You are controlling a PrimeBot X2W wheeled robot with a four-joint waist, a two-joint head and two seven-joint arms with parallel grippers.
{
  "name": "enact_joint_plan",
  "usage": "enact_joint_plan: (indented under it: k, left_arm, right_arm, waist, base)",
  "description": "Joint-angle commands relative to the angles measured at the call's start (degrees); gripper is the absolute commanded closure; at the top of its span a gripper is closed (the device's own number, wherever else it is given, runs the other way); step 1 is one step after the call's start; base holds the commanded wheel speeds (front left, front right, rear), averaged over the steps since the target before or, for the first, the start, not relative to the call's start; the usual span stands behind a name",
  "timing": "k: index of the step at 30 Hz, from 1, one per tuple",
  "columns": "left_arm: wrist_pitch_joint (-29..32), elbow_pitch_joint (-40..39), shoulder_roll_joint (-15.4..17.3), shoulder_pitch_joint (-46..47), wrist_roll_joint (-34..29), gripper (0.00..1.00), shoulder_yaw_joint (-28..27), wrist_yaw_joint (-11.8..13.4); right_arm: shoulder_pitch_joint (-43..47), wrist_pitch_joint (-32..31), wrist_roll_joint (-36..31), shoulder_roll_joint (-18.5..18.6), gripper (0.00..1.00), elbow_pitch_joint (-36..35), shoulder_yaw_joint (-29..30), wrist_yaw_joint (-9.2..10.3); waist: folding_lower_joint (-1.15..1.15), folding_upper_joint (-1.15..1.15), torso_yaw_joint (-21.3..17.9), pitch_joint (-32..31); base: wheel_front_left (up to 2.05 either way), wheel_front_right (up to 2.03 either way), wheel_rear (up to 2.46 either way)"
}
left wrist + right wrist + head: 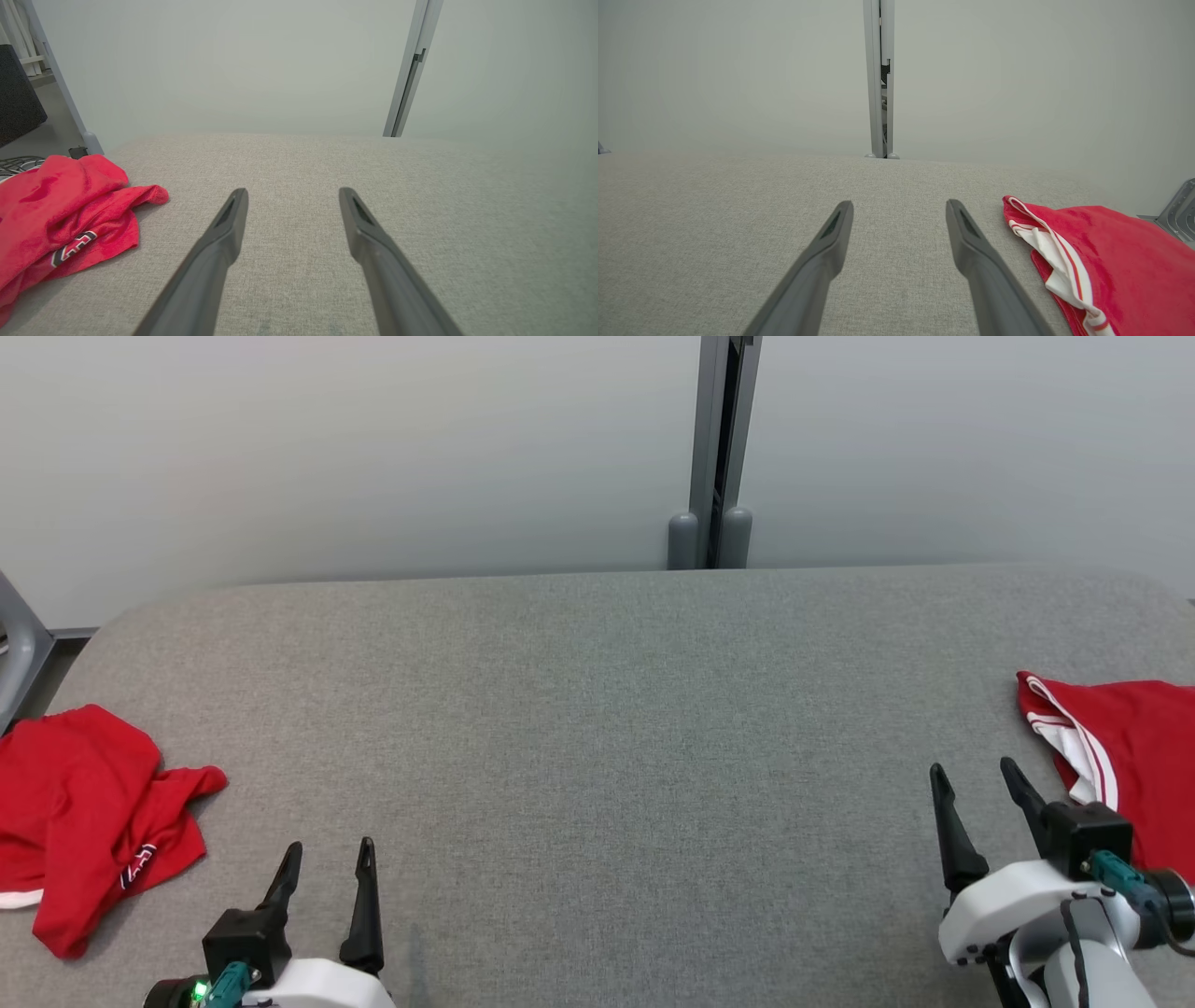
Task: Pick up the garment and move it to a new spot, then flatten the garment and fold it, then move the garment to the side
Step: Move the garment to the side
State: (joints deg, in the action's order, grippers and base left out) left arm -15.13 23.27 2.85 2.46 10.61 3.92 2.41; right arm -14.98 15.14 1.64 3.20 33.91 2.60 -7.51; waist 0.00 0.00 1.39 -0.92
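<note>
Lying crumpled on the table [597, 709], the red garment [84, 803] is sitting apart, leftward of the left gripper [330, 845]; it and the right gripper [972, 767] are gaping empty.

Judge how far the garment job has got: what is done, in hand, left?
Done: perhaps one piece, since the red garment with white trim lies fairly flat at the right edge. In hand: nothing; the left gripper and right gripper are open and empty. Left: the crumpled red garment at the left needs picking up, flattening, folding, moving aside.
</note>
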Motion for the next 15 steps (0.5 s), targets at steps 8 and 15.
enact_joint_plan:
  k: [8, 15]
  left_arm:
    - [0.0, -0.6, 0.2, -2.1, -0.1, 0.00, -2.1, 0.1]
    - [0.0, -0.4, 0.2, -1.4, 0.2, 0.00, -1.8, 0.4]
  right_arm:
    - [3.1, 0.0, 1.3, -0.1, 0.00, -1.1, -1.4, 0.03]
    - [3.4, 0.0, 2.0, -0.2, 0.00, -1.5, -2.2, 0.03]
  waist:
    - [0.00, 0.00, -0.3, -1.5]
    - [0.00, 0.00, 0.7, -1.0]
  base:
    - [0.00, 0.00, 0.00]
    - [0.00, 0.00, 0.00]
